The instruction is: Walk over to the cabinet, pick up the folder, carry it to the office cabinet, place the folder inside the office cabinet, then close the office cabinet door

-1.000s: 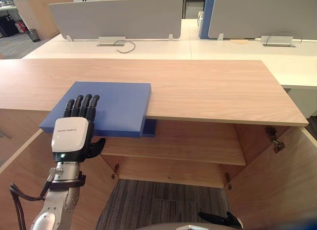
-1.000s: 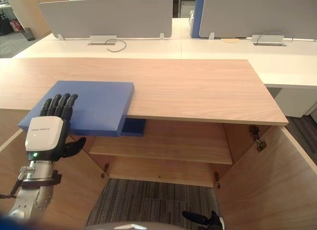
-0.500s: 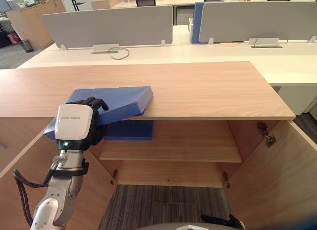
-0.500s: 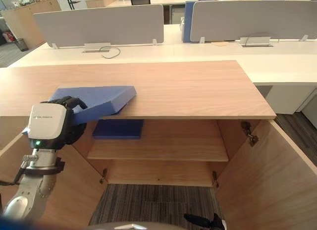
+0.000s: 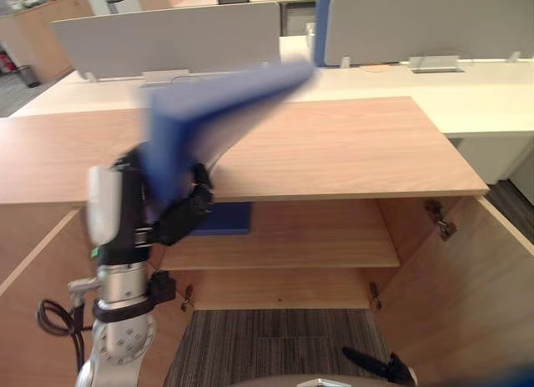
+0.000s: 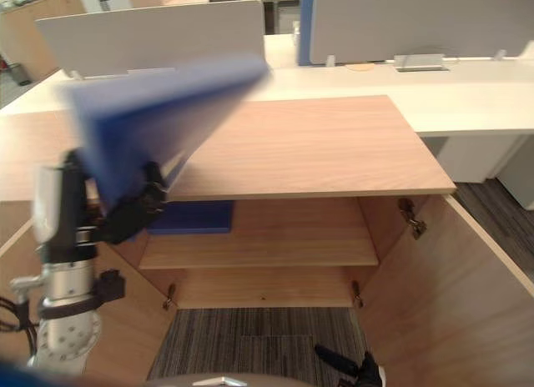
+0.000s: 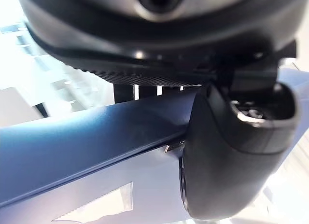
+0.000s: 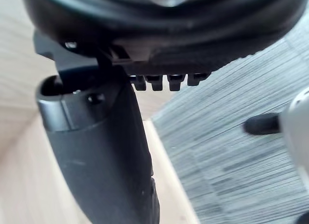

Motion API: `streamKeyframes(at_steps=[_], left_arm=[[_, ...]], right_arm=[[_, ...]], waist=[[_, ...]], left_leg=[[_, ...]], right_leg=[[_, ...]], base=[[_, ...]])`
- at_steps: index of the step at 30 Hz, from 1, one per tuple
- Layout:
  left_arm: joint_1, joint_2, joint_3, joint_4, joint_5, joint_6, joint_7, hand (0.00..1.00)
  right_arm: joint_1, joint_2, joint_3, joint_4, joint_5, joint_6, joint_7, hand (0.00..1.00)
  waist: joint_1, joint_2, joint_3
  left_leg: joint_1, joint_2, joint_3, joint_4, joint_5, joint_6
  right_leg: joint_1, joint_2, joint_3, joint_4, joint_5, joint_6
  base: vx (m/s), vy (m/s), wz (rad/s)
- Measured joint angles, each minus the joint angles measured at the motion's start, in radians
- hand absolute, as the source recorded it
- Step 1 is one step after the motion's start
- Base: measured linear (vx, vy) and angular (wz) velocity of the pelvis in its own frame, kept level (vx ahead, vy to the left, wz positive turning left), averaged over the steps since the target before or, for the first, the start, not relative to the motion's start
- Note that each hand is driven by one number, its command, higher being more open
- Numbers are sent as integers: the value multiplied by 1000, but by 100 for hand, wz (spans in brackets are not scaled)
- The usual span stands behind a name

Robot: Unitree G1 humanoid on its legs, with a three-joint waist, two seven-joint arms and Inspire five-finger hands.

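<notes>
The blue folder (image 5: 219,102) is off the wooden cabinet top (image 5: 334,145) and tilts steeply, its far end raised toward the desks. My left hand (image 5: 179,212) grips its near lower edge at the cabinet's front left, fingers curled round it. In the left wrist view the thumb (image 7: 231,151) presses on the folder (image 7: 72,142), with the fingers behind it. My right hand (image 8: 101,151) hangs low over the carpet, its fingers straight and holding nothing.
The cabinet stands open, with one door (image 5: 467,295) swung out at the right and another (image 5: 33,320) at the left. A second blue folder (image 5: 221,218) lies on the inner shelf (image 5: 292,245). White desks with grey dividers (image 5: 167,37) stand behind.
My left hand curled round the folder's near edge and lifted it from flat on the cabinet top to a steep tilt. The camera also shifted.
</notes>
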Motion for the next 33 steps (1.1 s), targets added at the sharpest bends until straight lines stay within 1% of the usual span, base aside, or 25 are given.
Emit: streamKeyframes(at_steps=[1, 2, 3, 4, 6, 8, 9, 10, 11, 12, 13, 15, 18, 19, 21, 23, 24, 25, 28, 30, 33], left_arm=[[30, -61, 24, 0, -163, -1, -22, 0], [44, -91, 29, 0, -233, 0, -31, 0], [67, -144, 30, 0, -359, 2, -42, 0], [73, -178, 28, -1, -439, 1, -51, 0], [80, -224, 11, -1, -589, 4, -65, 0], [88, -244, -22, -1, -687, 4, -70, 0], [88, -249, -31, -1, -701, 5, -72, 0], [88, -256, -45, -1, -732, 5, -76, 0], [87, -268, -56, -1, -742, 5, -81, 0], [87, -273, -59, -1, -742, 5, -84, 0], [80, -275, -65, -2, -742, 6, -91, 0], [59, -275, -78, -2, -742, 7, -92, 0], [31, -272, -82, -8, -743, 7, -124, 0], [12, -265, -87, -8, -745, 9, -144, 0], [-15, -250, -94, -9, -752, 9, -175, 0], [-42, -221, -99, -9, -753, 9, -202, 0], [-59, -194, -99, -9, -753, 9, -219, 0], [-87, -163, -99, -6, -751, 9, -239, 0], [-155, -128, -99, 13, -750, 8, -276, 0], [-195, -113, -99, 34, -750, 7, -302, 0], [-226, -101, -99, 66, -750, 7, -329, 0]], right_arm=[[51, 22, 19, -119, 23, -2, -16, 100], [75, 26, 32, -171, 24, -3, -22, 100], [117, 43, 48, -273, 24, -7, -34, 100], [144, 49, 60, -340, 27, -12, -49, 100], [198, 61, 97, -489, 29, -33, -86, 100], [243, 74, 133, -637, 28, -50, -120, 100], [254, 80, 142, -676, 26, -54, -130, 100], [271, 92, 169, -753, 18, -59, -162, 100], [283, 89, 201, -822, 17, -59, -181, 100], [288, 88, 221, -853, 17, -59, -186, 100], [302, 86, 261, -932, 3, -58, -195, 100], [327, 90, 313, -1023, -44, -57, -205, 100], [335, 84, 391, -1127, -105, -56, -191, 100], [342, 76, 419, -1181, -111, -55, -171, 100], [342, 62, 441, -1260, -145, -56, -140, 100], [312, 10, 438, -1324, -170, -72, -106, 100], [261, -29, 424, -1355, -187, -94, -92, 100], [181, -65, 398, -1386, -188, -137, -82, 100], [38, -92, 369, -1398, -185, -208, -69, 100], [-27, -107, 360, -1398, -172, -229, -48, 100], [-80, -150, 350, -1386, -137, -233, -14, 100]], waist=[[-6, -1, 1], [-9, -4, 3], [-12, -9, 3], [-14, -18, 5], [-23, -32, 9], [-34, -42, 8], [-39, -42, 8], [-52, -42, 8], [-64, -35, 12], [-70, -31, 14], [-83, -23, 20], [-93, -6, 32], [-109, 13, 46], [-117, 17, 49], [-121, 17, 49], [-131, 18, 50], [-134, 18, 50], [-138, 18, 50], [-138, 18, 50], [-136, 18, 50], [-132, 19, 50]], left_leg=[[10, 7, 21, 6, -10, -4], [14, 10, 32, 12, -15, -7], [15, 18, 50, 30, -31, -12], [15, 24, 63, 44, -42, -13], [14, 40, 102, 63, -58, -24], [25, 56, 147, 76, -71, -33], [29, 60, 161, 78, -74, -36], [36, 67, 189, 85, -79, -40], [49, 72, 221, 85, -81, -42], [55, 75, 238, 86, -82, -43], [65, 80, 276, 87, -83, -44], [68, 88, 313, 98, -83, -44], [80, 96, 359, 113, -83, -43], [85, 97, 366, 119, -83, -43], [83, 101, 380, 132, -83, -43], [82, 101, 379, 134, -83, -43], [85, 100, 378, 134, -83, -43], [85, 98, 374, 134, -83, -43], [84, 97, 361, 134, -83, -43], [81, 97, 345, 133, -83, -43], [75, 96, 327, 124, -83, -43]], right_leg=[[0, 6, 19, 0, 1, -2], [0, 9, 29, -1, 1, -2], [-1, 15, 46, -1, 2, -4], [-2, 20, 59, -1, 3, -5], [-16, 33, 94, 1, 6, -9], [-24, 46, 135, 2, 8, -13], [-26, 50, 146, 3, 9, -13], [-32, 58, 170, 7, 9, -13], [-39, 67, 200, 14, 9, -14], [-45, 71, 216, 20, 8, -14], [-58, 82, 251, 34, 8, -15], [-79, 91, 287, 50, 8, -15], [-102, 107, 338, 75, 8, -14], [-105, 115, 352, 82, 8, -14], [-120, 122, 366, 100, 6, -12], [-127, 125, 377, 106, 6, -12], [-131, 128, 386, 111, 6, -12], [-134, 128, 391, 115, 6, -12], [-134, 127, 389, 118, 9, -9], [-135, 127, 386, 118, 14, -6], [-135, 126, 381, 102, 32, -6]], base=[[-11, 9, -49], [-10, 4, -48], [-8, -2, -43], [-5, -12, -45], [8, -12, -55], [41, -7, -64], [51, -10, -62], [54, -15, -71], [52, -13, -76], [68, -20, -89], [53, -19, -72], [41, -33, -73], [20, -42, -60], [18, -45, -46], [4, -44, -34], [-19, -40, -22], [-48, -20, -18], [-59, -16, -15], [-72, -11, 4], [-89, -10, 7], [-105, 8, 6]])
